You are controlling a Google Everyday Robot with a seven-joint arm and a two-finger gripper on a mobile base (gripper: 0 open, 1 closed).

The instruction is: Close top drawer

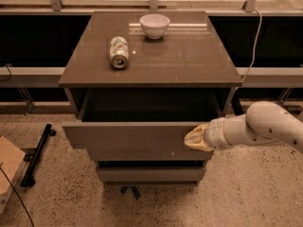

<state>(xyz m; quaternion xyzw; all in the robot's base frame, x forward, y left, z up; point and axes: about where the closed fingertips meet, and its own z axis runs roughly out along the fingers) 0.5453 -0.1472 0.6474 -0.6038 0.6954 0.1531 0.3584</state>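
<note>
The top drawer point(128, 136) is a wide grey-brown drawer with a flat handleless front. It stands pulled out from the cabinet, and its inside is dark. My gripper point(195, 138) has a beige tip at the end of a white arm coming in from the right. It presses against the right end of the drawer's front panel.
A dented can point(119, 52) lies on its side and a white bowl point(154, 25) stands on the tabletop point(189, 56). A lower drawer front point(151, 174) sits slightly out beneath. A black bar point(38, 152) and cardboard point(7, 167) lie on the floor to the left. A cable point(255, 32) hangs at the right.
</note>
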